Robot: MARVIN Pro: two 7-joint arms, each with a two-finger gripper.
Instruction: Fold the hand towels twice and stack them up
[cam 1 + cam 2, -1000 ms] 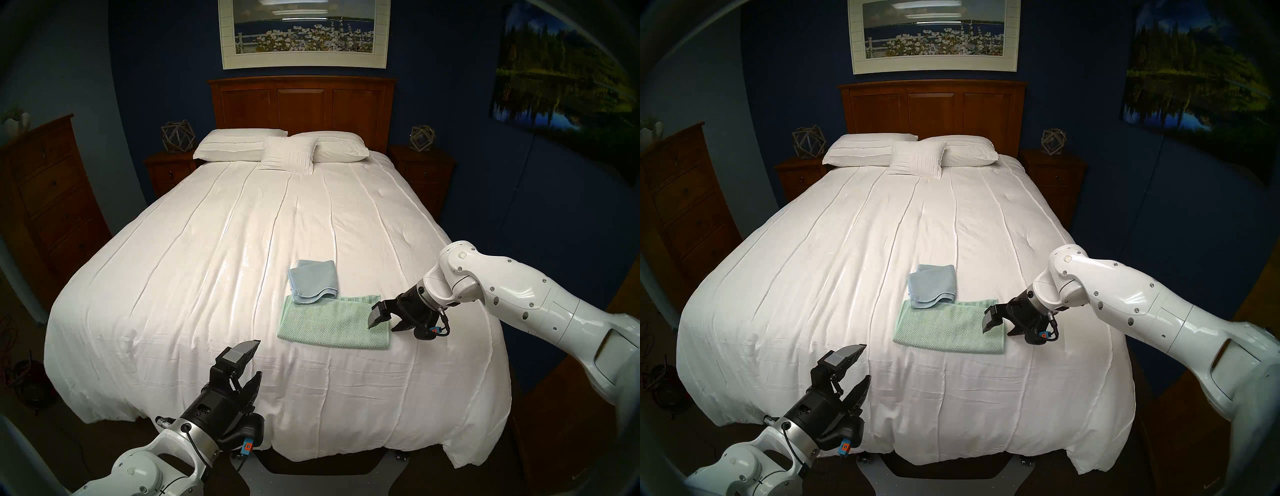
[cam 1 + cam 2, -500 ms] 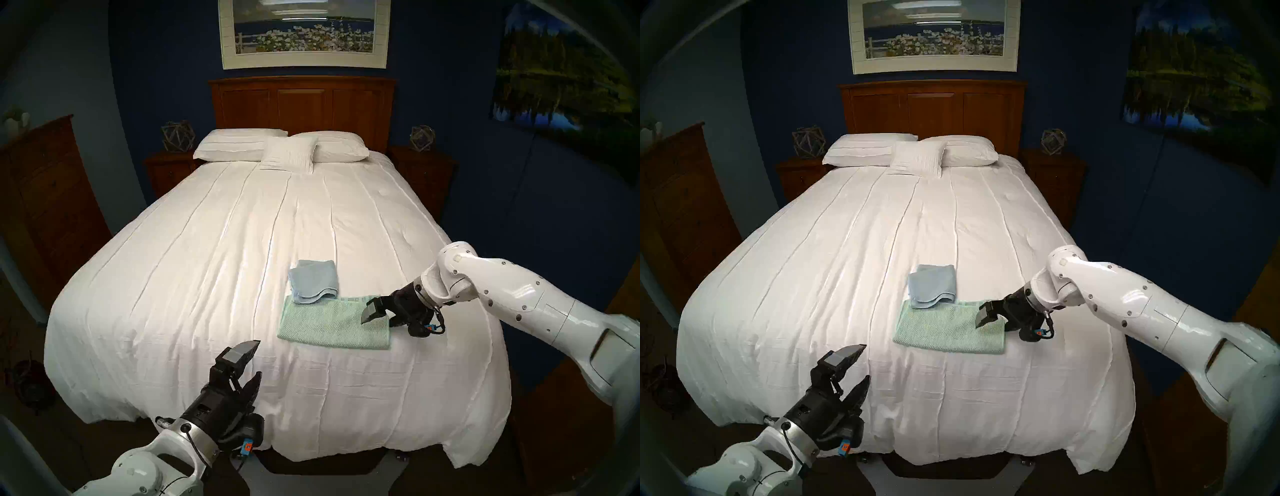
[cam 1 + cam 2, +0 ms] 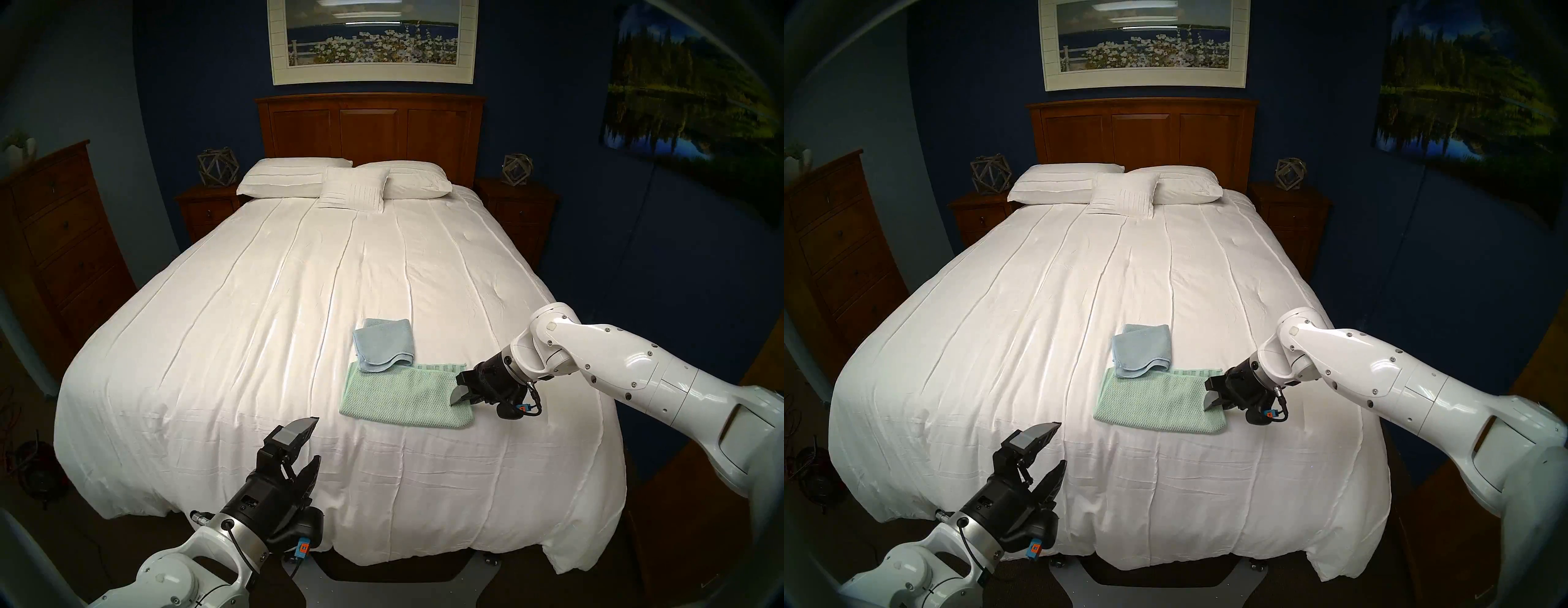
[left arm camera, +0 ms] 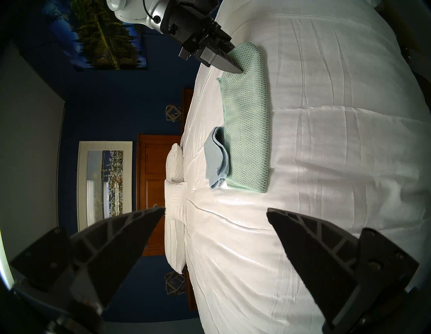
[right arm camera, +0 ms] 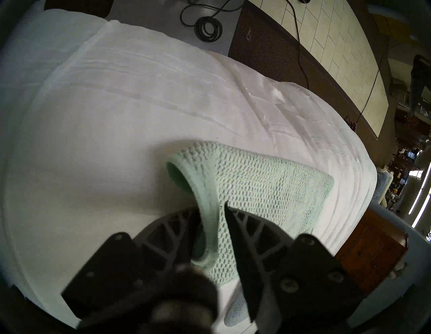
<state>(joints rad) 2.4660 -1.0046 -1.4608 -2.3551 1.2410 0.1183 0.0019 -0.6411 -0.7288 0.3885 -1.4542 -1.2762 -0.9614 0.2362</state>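
The mint green waffle towel lies folded once, a long strip, on the white bedspread; it also shows in the other views. The light blue towel lies folded behind it, its near edge overlapping the green one. My right gripper is shut on the green towel's right end, pinching the fold. My left gripper is open and empty, above the bed's near left part.
White pillows lie at the wooden headboard. Nightstands flank the bed. A wooden dresser stands at the left. The bedspread's front edge hangs near my base.
My right gripper moved down onto the green towel's right end and closed on it; the towel's right corner is pulled in slightly. The left arm has not moved.
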